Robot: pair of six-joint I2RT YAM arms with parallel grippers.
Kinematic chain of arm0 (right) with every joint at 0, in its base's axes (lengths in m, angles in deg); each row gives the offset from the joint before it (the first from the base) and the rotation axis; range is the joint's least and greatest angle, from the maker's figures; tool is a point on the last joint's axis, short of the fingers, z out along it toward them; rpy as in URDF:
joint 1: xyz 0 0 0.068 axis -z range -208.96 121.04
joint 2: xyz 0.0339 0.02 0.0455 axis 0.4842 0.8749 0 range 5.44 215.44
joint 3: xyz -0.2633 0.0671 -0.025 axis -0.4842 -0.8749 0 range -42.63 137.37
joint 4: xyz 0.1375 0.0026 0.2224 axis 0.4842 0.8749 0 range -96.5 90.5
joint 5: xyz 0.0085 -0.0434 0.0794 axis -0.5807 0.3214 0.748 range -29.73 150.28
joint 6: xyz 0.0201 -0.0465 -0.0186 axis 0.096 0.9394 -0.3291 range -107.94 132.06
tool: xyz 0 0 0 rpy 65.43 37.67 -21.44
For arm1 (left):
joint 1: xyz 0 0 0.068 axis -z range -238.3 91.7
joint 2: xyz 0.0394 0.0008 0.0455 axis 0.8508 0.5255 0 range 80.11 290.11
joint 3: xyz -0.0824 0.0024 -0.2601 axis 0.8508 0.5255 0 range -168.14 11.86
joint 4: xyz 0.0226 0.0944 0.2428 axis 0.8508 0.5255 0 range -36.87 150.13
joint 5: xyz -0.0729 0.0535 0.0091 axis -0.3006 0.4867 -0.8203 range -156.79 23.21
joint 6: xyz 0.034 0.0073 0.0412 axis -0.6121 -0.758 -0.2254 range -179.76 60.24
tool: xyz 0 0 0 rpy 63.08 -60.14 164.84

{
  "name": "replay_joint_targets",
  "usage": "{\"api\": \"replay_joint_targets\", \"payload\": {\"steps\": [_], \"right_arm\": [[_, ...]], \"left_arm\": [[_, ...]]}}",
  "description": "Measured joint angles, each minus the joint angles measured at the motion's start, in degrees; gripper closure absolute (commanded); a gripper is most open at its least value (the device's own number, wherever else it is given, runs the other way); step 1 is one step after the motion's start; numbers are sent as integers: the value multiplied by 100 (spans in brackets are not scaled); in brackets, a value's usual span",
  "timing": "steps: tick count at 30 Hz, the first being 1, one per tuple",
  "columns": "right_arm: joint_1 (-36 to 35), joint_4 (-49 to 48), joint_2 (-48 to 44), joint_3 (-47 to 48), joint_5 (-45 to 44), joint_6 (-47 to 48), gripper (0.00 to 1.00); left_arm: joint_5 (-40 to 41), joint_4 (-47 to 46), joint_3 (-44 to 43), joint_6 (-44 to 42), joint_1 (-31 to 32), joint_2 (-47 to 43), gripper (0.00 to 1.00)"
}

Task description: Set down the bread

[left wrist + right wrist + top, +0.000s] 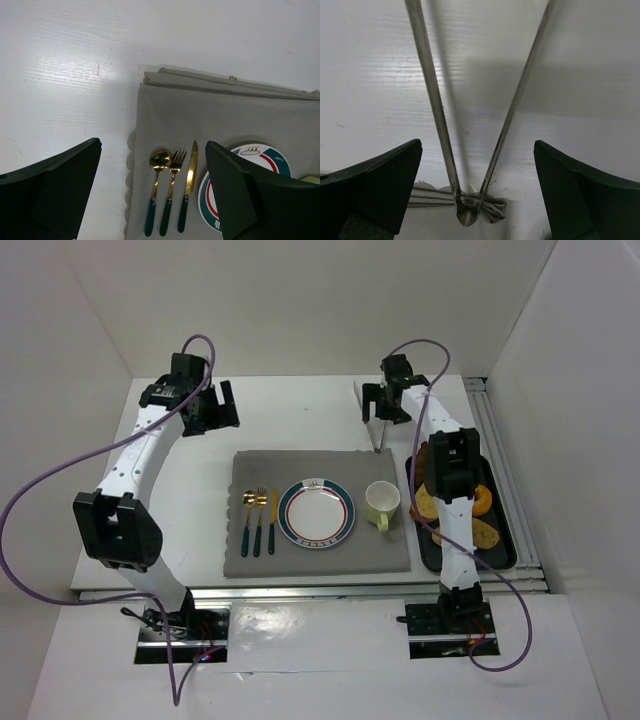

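Note:
The bread (484, 500), a glossy orange-golden bun, lies in the black tray (500, 555) at the right, partly hidden by my right arm. My right gripper (385, 405) is open at the back of the table. In the right wrist view it (477, 175) straddles a pair of metal tongs (432, 100) lying in a V on the white table, apart from both arms. The tongs' joint touches the mat's corner. My left gripper (215, 408) is open and empty at the back left, off the mat; it also shows in the left wrist view (152, 190).
A grey mat (300, 465) holds a plate (316, 512) with a teal and red rim, a pale green cup (382, 503) and a gold spoon, fork and knife (172, 190). Flat brown bread pieces (426, 502) also lie in the tray. White walls stand around the table.

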Motion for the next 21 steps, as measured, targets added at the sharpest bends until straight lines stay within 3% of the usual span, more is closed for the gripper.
{"api": "replay_joint_targets", "payload": {"steps": [6,12,14,16,17,21], "right_arm": [[-164,-188,72,-146,-11,24,0],[-391,-619,264,-374,-776,-133,0],[-435,-802,297,-372,-953,-234,5],[-461,-946,365,-330,-1038,-306,18],[-463,-988,433,-243,-1086,-345,39],[-459,-1047,809,376,-1226,-437,79]], "left_arm": [[-7,-2,-59,0,0,142,1],[-9,-2,-72,0,0,221,1],[-15,-7,-74,0,0,221,1],[-44,-9,-74,-9,0,221,1],[-48,-11,-74,-9,0,225,1],[-57,-48,-74,-11,0,243,1]]}}
